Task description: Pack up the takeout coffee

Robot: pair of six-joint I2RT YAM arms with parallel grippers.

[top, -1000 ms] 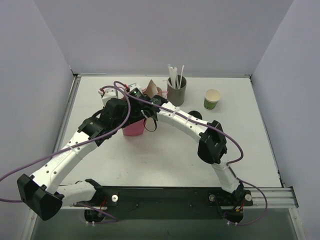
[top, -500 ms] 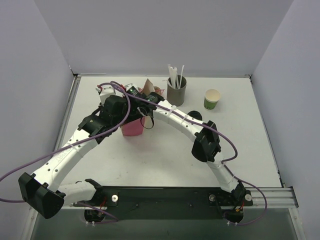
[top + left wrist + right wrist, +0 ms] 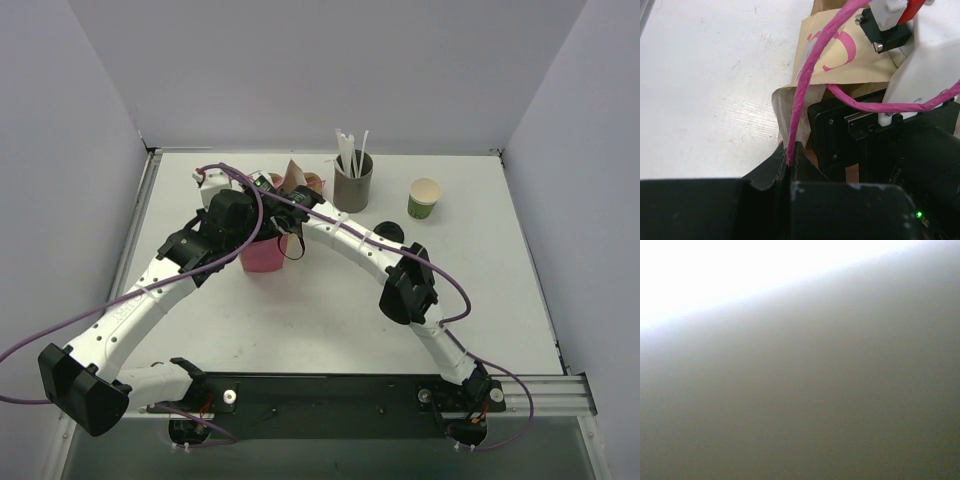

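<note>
we are seeing both arms meeting over a pink paper bag (image 3: 262, 255) that is standing on the white counter (image 3: 300, 320), left of centre. in the left wrist view the left end effector (image 3: 790, 148) is pinching closed on the bag's pink twisted handle (image 3: 812, 65), and the cord is running up and away from the fingertips across a tan panel of the bag printed in pink.

the right end effector (image 3: 278, 195) is reaching into the bag's open top beside the left one. its own camera is giving only a grey and white blur, so we cannot tell whether it is open or closed, or whether it is holding anything.

we are not finding the takeout coffee cup in any view; it is hidden from us. the black lid (image 3: 390, 232) is lying on the counter just beside the right arm's forearm.

further back, a grey cylinder of white straws (image 3: 353, 182) is standing right of the bag, and a green cup with a cream inside (image 3: 424, 198) is standing well apart to its right.
</note>
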